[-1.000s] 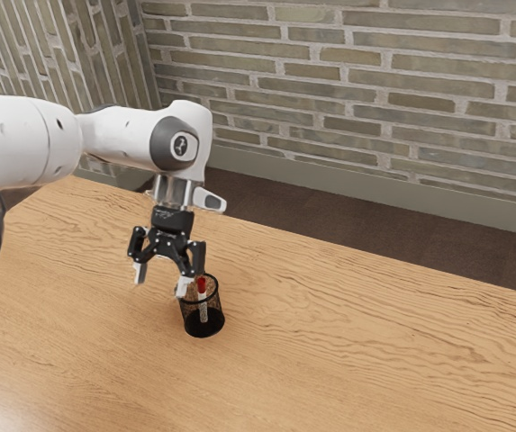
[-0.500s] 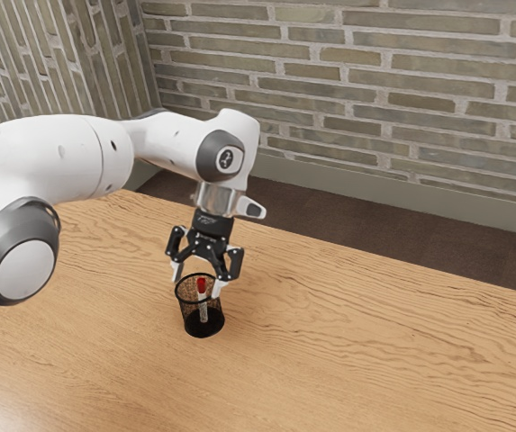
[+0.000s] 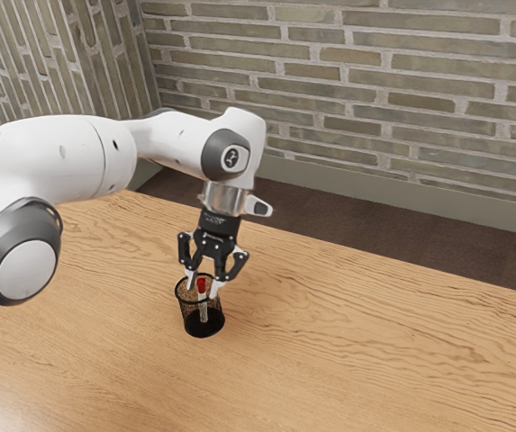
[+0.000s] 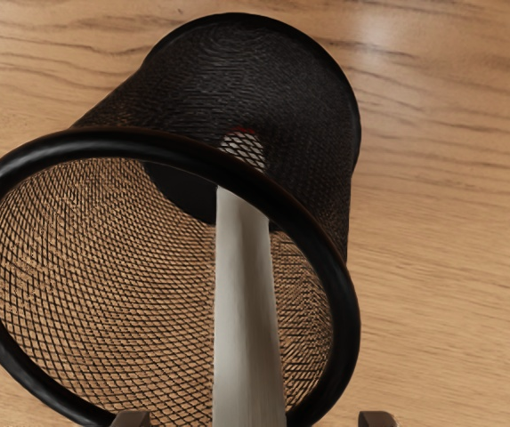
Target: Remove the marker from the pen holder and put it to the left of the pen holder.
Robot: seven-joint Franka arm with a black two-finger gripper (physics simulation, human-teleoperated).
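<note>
Brick everywhere at the back, folks: a wall of long, rough greenish-grey bricks with paler, crumbly-looking mortar, then a smooth grey-green baseboard and a dark brown floor.

Going left to right in the exterior view, first up is the arm, glossy white rounded shells with dark grey round joints. It bends down to the gripper, black and angular with pale fingertips. Those are apart, with a decent gap between them and the marker in the middle of it, not pinched. The tips are down around the rim of the holder; can't tell which side of the rim each one is on.

Holder's a round black cup, fine diamond mesh walls you can see through, thick smooth rim, dark round base. It stands upright on the table, which is warm tan wood with wavy brown grain running off to the exterior view's right.

As for the marker, it's inside the holder, roughly upright. Slim, straight and smooth, whitish-grey barrel, red upper end in the exterior view, plus a little red behind the mesh in the wrist view.

Head count: one marker, one holder, one gripper.
</note>
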